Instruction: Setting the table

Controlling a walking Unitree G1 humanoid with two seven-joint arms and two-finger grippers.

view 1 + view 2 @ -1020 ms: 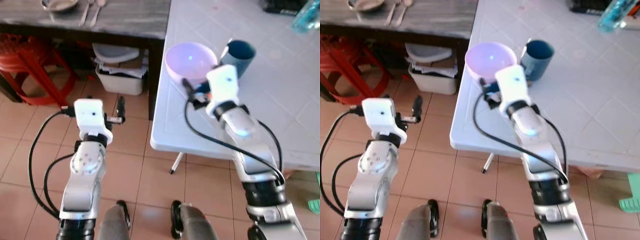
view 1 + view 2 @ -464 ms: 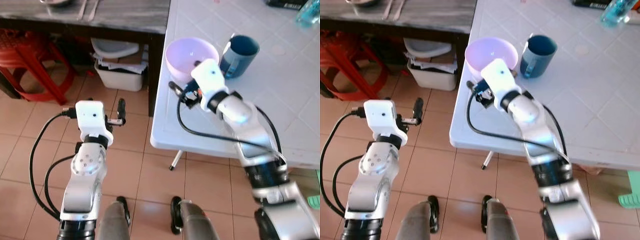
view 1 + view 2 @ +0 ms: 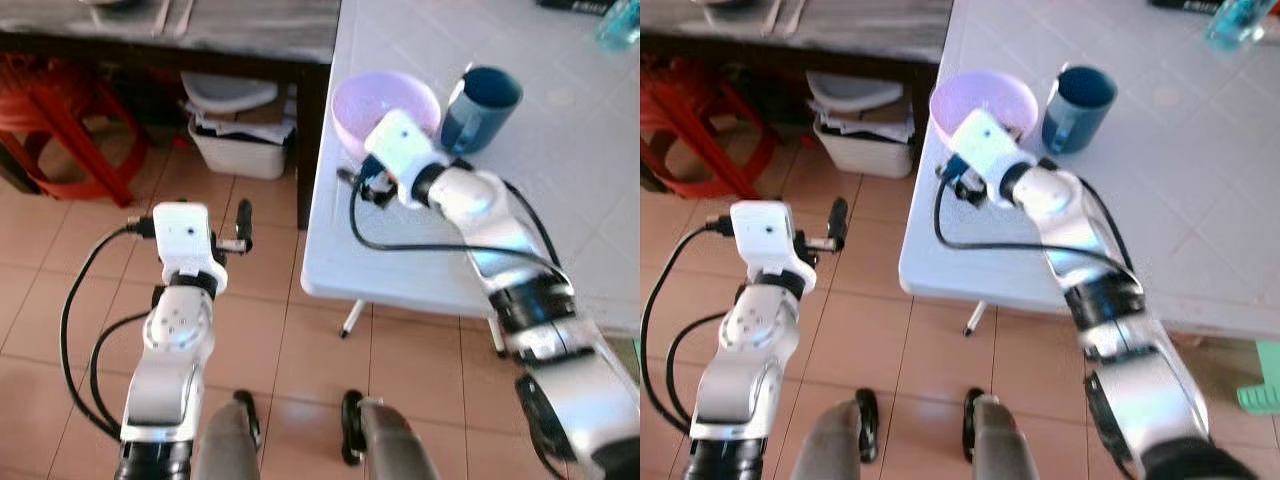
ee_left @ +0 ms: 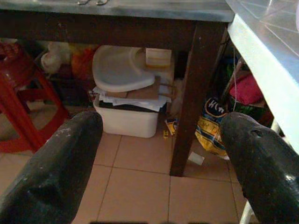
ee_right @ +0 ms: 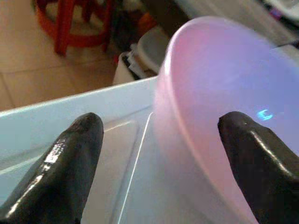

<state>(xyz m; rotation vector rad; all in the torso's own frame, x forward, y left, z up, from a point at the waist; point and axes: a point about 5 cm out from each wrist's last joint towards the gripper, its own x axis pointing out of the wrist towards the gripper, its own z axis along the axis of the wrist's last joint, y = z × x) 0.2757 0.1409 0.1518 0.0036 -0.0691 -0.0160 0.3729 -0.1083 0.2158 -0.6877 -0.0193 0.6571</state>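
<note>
1. Hanging nearest, over the tan tiled floor [image 3: 60, 260], the left gripper [image 4: 159, 154] holds nothing, its two black fingers spread wide apart
2. Beyond it stands a white plastic bin [image 4: 125, 122] stuffed with papers, under a dark wooden table [image 3: 250, 40], with a red plastic stool [image 3: 60, 130] to its left
3. The right gripper [image 5: 159, 154] sits at the near corner of the white tiled table [image 3: 560, 200], fingers parted, one finger [image 5: 261, 163] on each side of the wall of the pale lilac plastic bowl [image 3: 385, 100]
4. Just right of the bowl stands a dark teal mug [image 3: 482, 105]
</note>
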